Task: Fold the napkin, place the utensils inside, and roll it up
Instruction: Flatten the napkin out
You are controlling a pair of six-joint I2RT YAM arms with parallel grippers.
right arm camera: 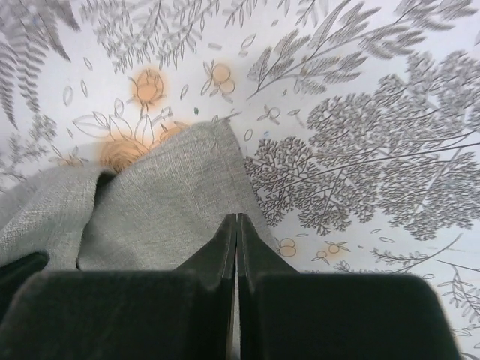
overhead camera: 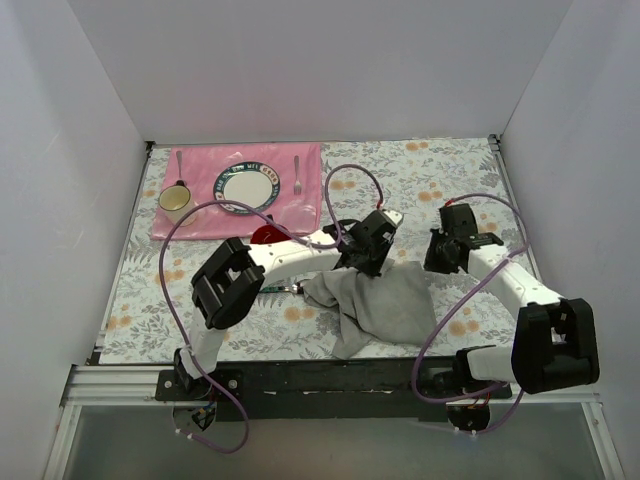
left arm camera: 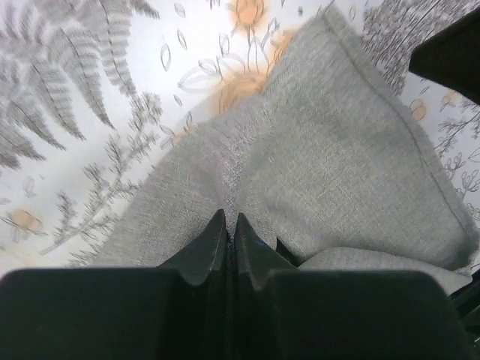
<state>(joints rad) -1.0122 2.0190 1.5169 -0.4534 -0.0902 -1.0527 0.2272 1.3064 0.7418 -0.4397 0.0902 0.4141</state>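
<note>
The grey napkin (overhead camera: 385,305) lies crumpled at the table's front middle, its far edge between my two grippers. My left gripper (overhead camera: 364,262) is shut on the napkin's far left part; in the left wrist view the cloth (left arm camera: 322,150) puckers toward the closed fingertips (left arm camera: 230,219). My right gripper (overhead camera: 441,264) is shut just above the napkin's far right edge; the cloth (right arm camera: 165,195) runs under the closed tips (right arm camera: 238,219). A green-handled utensil (overhead camera: 284,290) pokes out by the napkin's left edge, partly hidden by the left arm.
A pink placemat (overhead camera: 200,225) at the back left bears a plate (overhead camera: 246,187), a fork (overhead camera: 297,175), a spoon (overhead camera: 179,165) and a mug (overhead camera: 175,203). A small red object (overhead camera: 265,235) sits behind the left arm. White walls enclose the flower-print tablecloth (overhead camera: 450,170).
</note>
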